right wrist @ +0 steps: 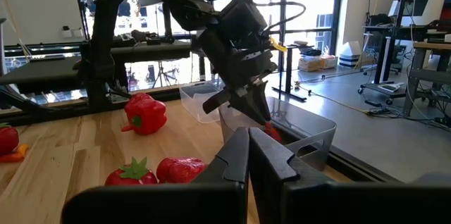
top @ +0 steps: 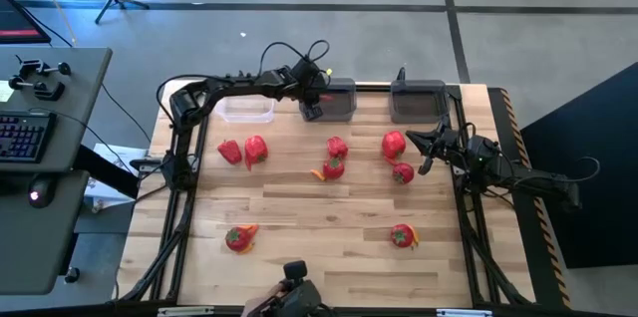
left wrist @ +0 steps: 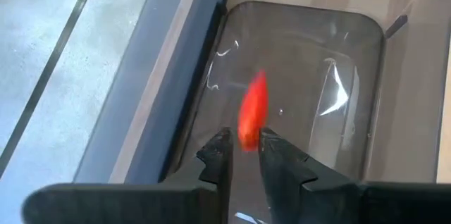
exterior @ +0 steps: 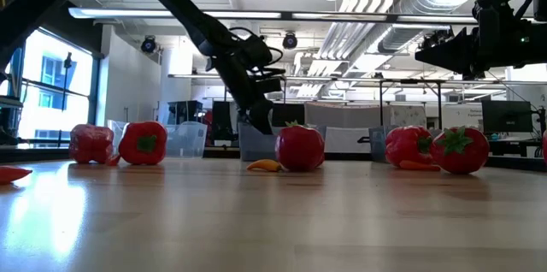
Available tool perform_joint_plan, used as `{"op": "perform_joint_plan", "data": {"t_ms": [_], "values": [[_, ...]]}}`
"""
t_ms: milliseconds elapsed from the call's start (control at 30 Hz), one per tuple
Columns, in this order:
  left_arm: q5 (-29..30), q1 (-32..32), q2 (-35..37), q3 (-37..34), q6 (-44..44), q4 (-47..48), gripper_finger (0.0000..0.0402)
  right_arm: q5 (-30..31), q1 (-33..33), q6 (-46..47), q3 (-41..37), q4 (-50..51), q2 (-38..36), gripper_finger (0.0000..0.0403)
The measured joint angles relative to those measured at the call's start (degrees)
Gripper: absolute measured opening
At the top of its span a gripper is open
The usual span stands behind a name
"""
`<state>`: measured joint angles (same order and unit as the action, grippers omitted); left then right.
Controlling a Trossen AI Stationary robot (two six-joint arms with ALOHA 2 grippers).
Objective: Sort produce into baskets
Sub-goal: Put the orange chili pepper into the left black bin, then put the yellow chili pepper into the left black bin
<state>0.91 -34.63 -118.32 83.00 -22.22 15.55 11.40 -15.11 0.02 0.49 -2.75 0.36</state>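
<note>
From above, the left end effector (top: 313, 108) hangs over the middle grey basket (top: 337, 99) at about twelve o'clock on the wooden surface (top: 319, 257). The clear basket (top: 246, 109) sits at eleven and the other grey basket (top: 419, 101) at one. Peppers and tomatoes lie spread over the surface, like the pepper (top: 255, 148) at ten. The right end effector (top: 427, 148) waits at two o'clock, shut tight with nothing in it. From low down, the left arm reaches into the basket behind a tomato (exterior: 299, 146). From the left wrist, the fingers (left wrist: 218, 155) stand a little apart, and a thin orange-red piece (left wrist: 253, 108) sits just past their tips, over the basket floor; it looks let go. I think it could bounce or catch on a finger and tip out if the arm lifts too fast. From the right wrist, the left arm leans into that basket.
</note>
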Motion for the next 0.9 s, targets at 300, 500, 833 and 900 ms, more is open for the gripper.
{"op": "perform_joint_plan", "data": {"t_ms": [300, 500, 833, 900], "values": [[0.0, 0.0, 0.4, 0.0, -0.2, 0.3, 0.0094, 0.0, 0.0, 0.0, 0.0, 0.0, 0.0, 0.0000], [-3.1, 0.4, 2.8, -0.4, -0.5, -0.5, 0.0045, 0.0, 0.0, 0.0, 0.0, 0.0, 0.0, 0.0000], [-8.9, 5.3, 6.3, -0.7, -3.1, 3.3, 0.0003, 0.0, 0.0, 0.0, 0.0, 0.0, 0.0, 0.0000], [-8.9, 6.9, 7.1, -0.7, -3.5, 5.7, 0.0001, 0.0, 0.0, 0.0, 0.0, 0.0, 0.0, 0.0000]]}}
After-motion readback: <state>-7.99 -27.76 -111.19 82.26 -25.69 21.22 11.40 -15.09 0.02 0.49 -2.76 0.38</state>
